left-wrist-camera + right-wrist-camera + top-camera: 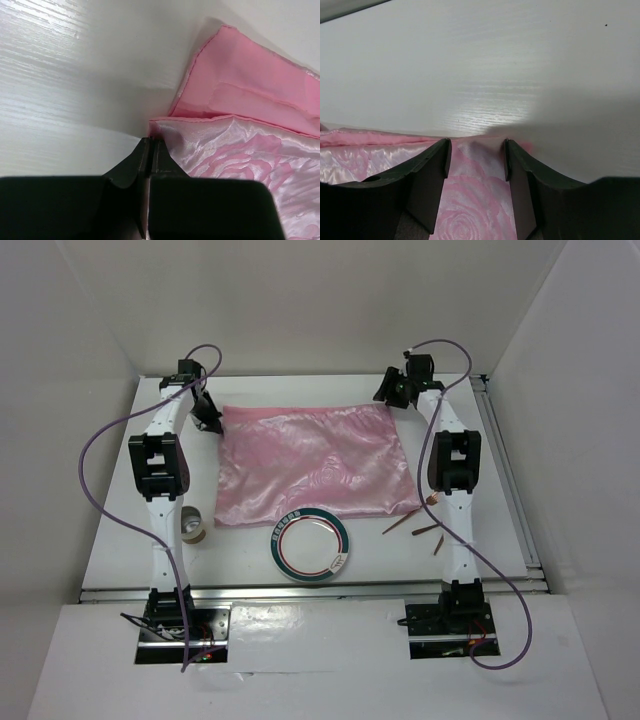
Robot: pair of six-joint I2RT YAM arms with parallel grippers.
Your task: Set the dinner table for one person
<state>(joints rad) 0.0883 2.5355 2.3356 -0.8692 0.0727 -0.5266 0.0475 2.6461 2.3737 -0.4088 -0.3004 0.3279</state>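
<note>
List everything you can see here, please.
pink cloth: one, shiny pink, spread mid-table.
plate: one, white with green rim, nearer than the cloth.
small round item: one, tan and white, beside the left arm; perhaps a cup.
thin utensils: a few, brown, right of the plate; count unclear.
table: one, white, under everything.
left gripper: one, black, closed on the cloth's far-left corner.
right gripper: one, black, open over the cloth's far-right edge.
</note>
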